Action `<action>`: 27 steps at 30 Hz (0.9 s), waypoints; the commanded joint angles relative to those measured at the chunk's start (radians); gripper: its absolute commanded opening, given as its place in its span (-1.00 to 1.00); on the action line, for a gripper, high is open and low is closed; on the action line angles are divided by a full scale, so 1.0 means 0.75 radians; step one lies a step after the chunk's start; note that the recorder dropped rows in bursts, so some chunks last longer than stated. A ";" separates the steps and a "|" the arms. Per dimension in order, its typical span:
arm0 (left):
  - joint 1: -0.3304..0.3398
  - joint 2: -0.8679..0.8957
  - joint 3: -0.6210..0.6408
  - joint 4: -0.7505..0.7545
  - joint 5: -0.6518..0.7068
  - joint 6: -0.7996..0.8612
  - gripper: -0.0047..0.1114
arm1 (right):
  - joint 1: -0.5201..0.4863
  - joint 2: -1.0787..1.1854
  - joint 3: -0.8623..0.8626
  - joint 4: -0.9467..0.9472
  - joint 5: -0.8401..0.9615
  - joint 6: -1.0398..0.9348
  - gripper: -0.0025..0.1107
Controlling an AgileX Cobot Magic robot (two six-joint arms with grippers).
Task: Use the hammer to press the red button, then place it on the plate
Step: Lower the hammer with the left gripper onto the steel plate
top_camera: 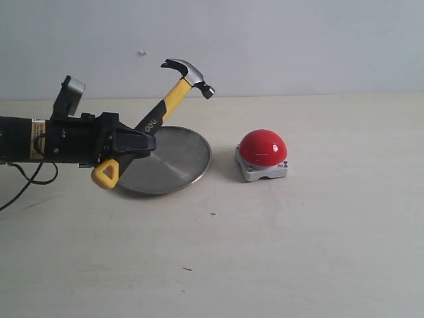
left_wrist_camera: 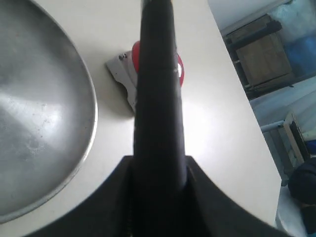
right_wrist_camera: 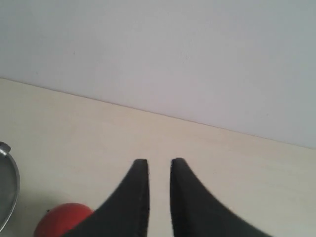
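My left gripper [top_camera: 136, 142] is shut on the hammer [top_camera: 173, 98], gripping the black part of its handle. The hammer is held in the air, tilted, with the dark steel head up toward the right and the yellow looped end [top_camera: 106, 174] low at the left. It hangs over the silver plate [top_camera: 179, 162]. The red button [top_camera: 263, 146] sits on its grey base to the right of the plate, apart from the hammer. In the left wrist view the dark handle [left_wrist_camera: 158, 98] runs out from the gripper [left_wrist_camera: 159, 160] and hides most of the button [left_wrist_camera: 179, 69]. My right gripper [right_wrist_camera: 159, 162] is open with a narrow gap, holding nothing.
A pale tabletop [top_camera: 265, 252] stretches around the plate and button, with a white wall behind it. The left arm's cables [top_camera: 23, 182] trail at the far left. The right wrist view catches the plate's rim [right_wrist_camera: 13, 183] and the button's dome [right_wrist_camera: 61, 221].
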 commanded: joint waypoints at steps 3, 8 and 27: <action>0.005 0.052 -0.104 -0.083 -0.095 0.041 -0.92 | -0.004 -0.213 0.428 -0.301 -0.451 0.398 -0.96; 0.033 0.153 -0.159 -0.037 -0.103 -0.032 -0.92 | -0.004 -0.471 0.618 -0.291 -0.485 0.563 -0.96; 0.105 0.283 -0.159 -0.045 -0.190 -0.091 -0.92 | -0.004 -1.328 1.551 -0.183 -0.967 0.558 -0.96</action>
